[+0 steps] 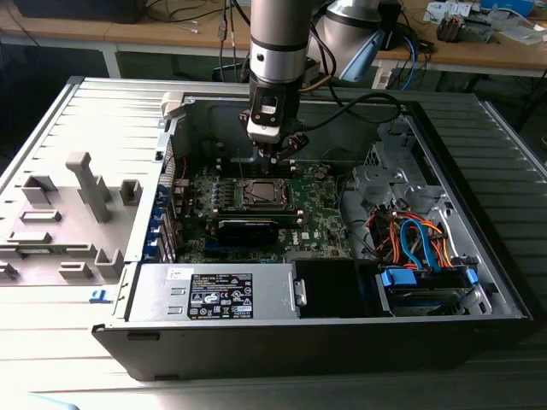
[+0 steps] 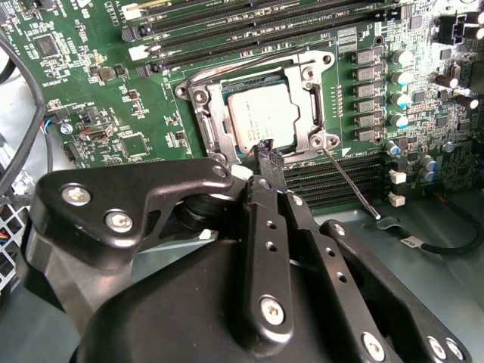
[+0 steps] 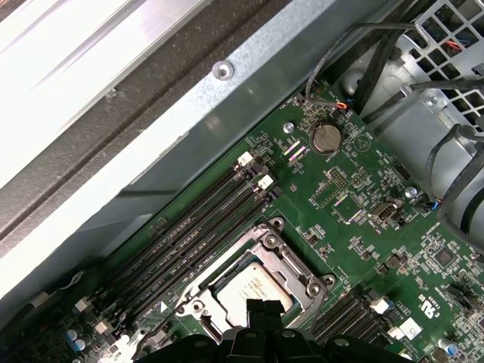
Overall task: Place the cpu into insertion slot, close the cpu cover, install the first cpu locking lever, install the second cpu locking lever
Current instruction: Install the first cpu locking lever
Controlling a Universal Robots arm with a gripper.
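Exterior view, near edge first: the open PC case (image 1: pixel 282 346) lies on its side on the ribbed grey desk (image 1: pixel 51 359). The grey power supply box (image 1: pixel 218 295) sits along the case's near wall. The drive bay with blue and orange cables (image 1: pixel 423 248) is on the exterior view's right. Grey plastic fixture blocks (image 1: pixel 85 192) stand on the desk on the exterior view's left, outside the case.

Further in is the green motherboard (image 1: pixel 320 218), with the insertion slot (image 1: pixel 261 194) roughly mid-board. The cpu (image 2: pixel 261 113) is seated in the slot, silver top up. The cpu cover (image 2: pixel 308 106) lies flat around it, and the chip shows through its window.

One thin locking lever (image 2: pixel 349 183) angles out from a cover corner across the dark memory slots (image 2: pixel 325 178), its free end off the socket. A second thin rod (image 2: pixel 242 66) runs along the cover's near edge; can't tell if it's latched.

The claw (image 2: pixel 266 153) is narrow, tips pinched together with nothing visibly between them. It hangs just over the far edge of the cover, beside the cpu. The first wrist view shows the same, with the claw (image 3: pixel 261 308) right at the chip's edge.

Beyond the socket lie more memory slots (image 3: pixel 197 219) and a coin battery (image 3: pixel 326 137), then the case wall (image 3: pixel 227 98). The arm (image 1: pixel 278 51) comes straight down. Wooden desks (image 1: pixel 171 30) stand at the back.
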